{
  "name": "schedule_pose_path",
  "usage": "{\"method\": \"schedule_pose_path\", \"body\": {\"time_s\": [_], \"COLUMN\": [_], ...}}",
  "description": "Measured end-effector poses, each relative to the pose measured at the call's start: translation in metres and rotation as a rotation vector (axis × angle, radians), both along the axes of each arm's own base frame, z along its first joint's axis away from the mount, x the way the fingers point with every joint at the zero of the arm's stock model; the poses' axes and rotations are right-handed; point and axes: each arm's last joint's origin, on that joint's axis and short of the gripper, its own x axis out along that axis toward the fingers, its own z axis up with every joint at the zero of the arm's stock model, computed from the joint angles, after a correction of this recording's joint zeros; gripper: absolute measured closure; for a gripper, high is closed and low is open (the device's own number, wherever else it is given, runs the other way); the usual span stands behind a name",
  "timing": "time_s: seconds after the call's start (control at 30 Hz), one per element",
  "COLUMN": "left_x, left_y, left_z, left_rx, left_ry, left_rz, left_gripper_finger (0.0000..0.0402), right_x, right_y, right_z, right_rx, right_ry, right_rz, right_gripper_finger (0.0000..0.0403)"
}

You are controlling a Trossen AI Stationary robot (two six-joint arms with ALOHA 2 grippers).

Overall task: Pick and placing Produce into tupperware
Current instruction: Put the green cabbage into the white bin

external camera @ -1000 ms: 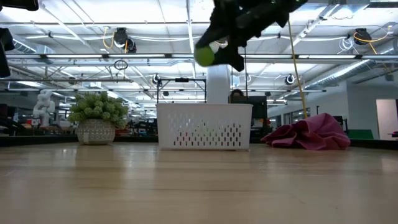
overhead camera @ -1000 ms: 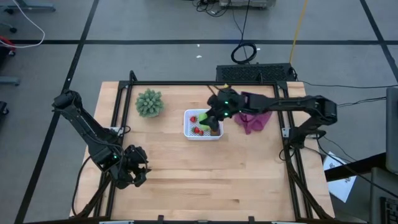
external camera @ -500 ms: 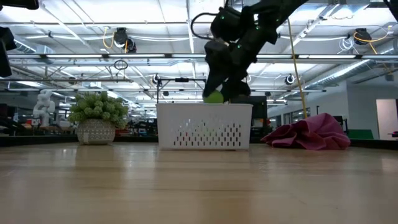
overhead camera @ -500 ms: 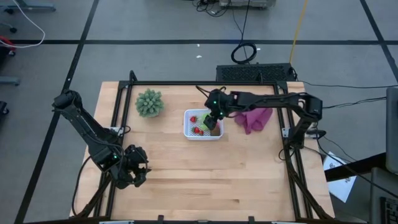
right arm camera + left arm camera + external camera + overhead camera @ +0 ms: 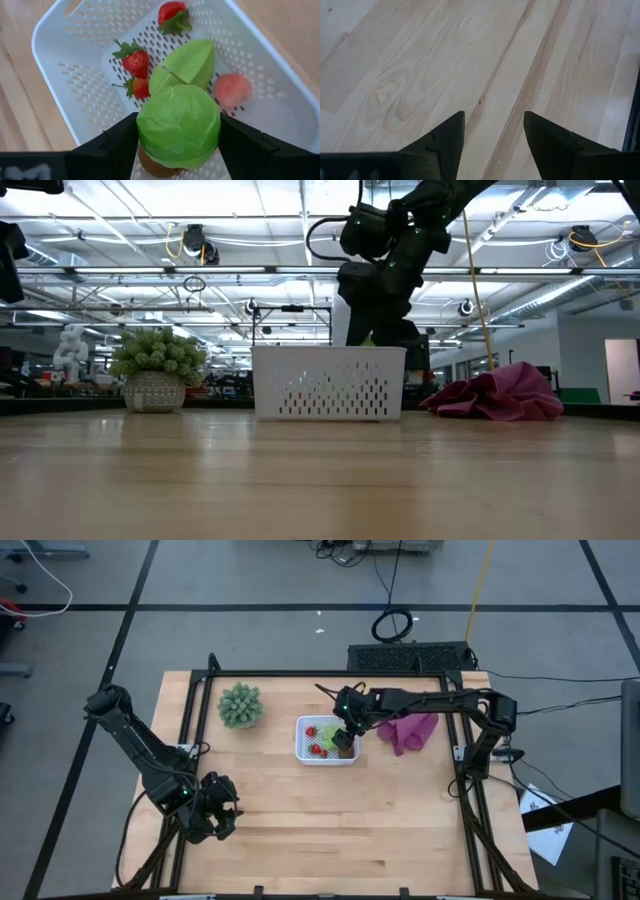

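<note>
The white perforated tupperware (image 5: pixel 301 747) stands in the middle of the table's far half. My right gripper (image 5: pixel 343 733) reaches down into it, shut on a round bright green piece (image 5: pixel 178 125). In the right wrist view, three red strawberries (image 5: pixel 135 59), a green leaf-shaped piece (image 5: pixel 190 62) and a pink bit (image 5: pixel 232 89) lie on the container's base. The brown oval (image 5: pixel 150 169) shows just under the round piece. In the low view the basket wall (image 5: pixel 328 383) hides the gripper's fingertips. My left gripper (image 5: pixel 215 820) waits open over bare wood near the near left corner. My right gripper pinches the round green piece at its two opposite sides (image 5: pixel 142 127) between both fingers (image 5: pixel 112 145). The fingers point down from above into the tupperware. The piece sits just over the brown oval; whether it rests on it I cannot tell.
A spiky grey-green plant (image 5: pixel 241 705) in a pot stands left of the tupperware. A purple cloth (image 5: pixel 408 730) lies bunched to its right, under my right arm. A black frame rail (image 5: pixel 300 674) runs along the table's far edge. Bare wood (image 5: pixel 420 65) lies under the left gripper.
My right gripper has come down from well above the tupperware until its fingers are inside the walls, carrying the round green piece with it. The piece has dropped from high above the rim to about level with it. The fingers have stayed shut on it.
</note>
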Motion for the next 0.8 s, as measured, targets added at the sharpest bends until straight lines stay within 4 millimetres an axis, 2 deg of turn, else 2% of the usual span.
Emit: {"method": "schedule_pose_path", "body": {"time_s": [0.8], "left_x": [0.0000], "left_y": [0.0000], "left_z": [0.0000], "left_rx": [-0.001], "left_ry": [-0.002], "left_rz": [0.003], "left_gripper_finger": [0.0195], "right_x": [0.0035], "right_y": [0.0051], "right_z": [-0.0054], "right_rx": [0.039], "right_ry": [-0.006], "right_rz": [0.022], "right_gripper_finger": [0.0170]}}
